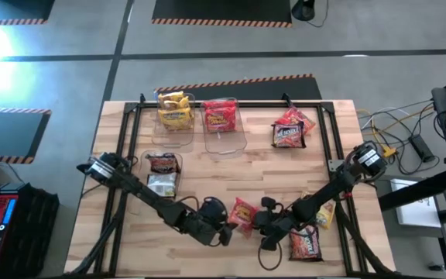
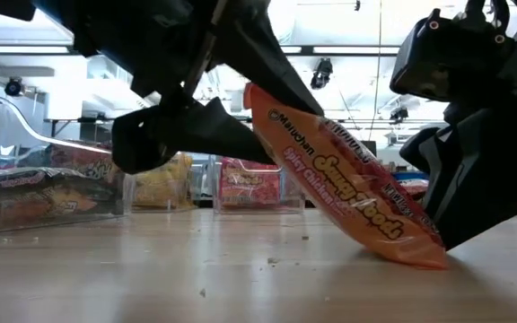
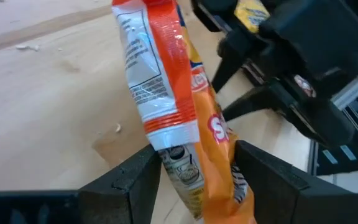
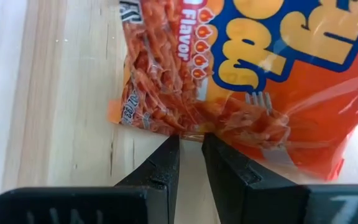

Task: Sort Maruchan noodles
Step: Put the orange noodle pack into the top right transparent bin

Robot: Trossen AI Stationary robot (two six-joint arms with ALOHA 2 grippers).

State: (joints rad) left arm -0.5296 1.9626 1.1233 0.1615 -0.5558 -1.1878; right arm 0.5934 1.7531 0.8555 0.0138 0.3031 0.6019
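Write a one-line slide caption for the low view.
An orange Maruchan packet tilts on the wooden table beside the left and right grippers.

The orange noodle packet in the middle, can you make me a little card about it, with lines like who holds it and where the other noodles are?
Held packet: orange Maruchan packet, tilted, its low end on the table
Left gripper: part open around the packet's upper end
Right gripper: fingers nearly together at the packet's edge; grip unclear
Yellow packets: in the back left bin
Red packets: in the bin beside it
Dark packets: in the left bin
Loose pile: back right
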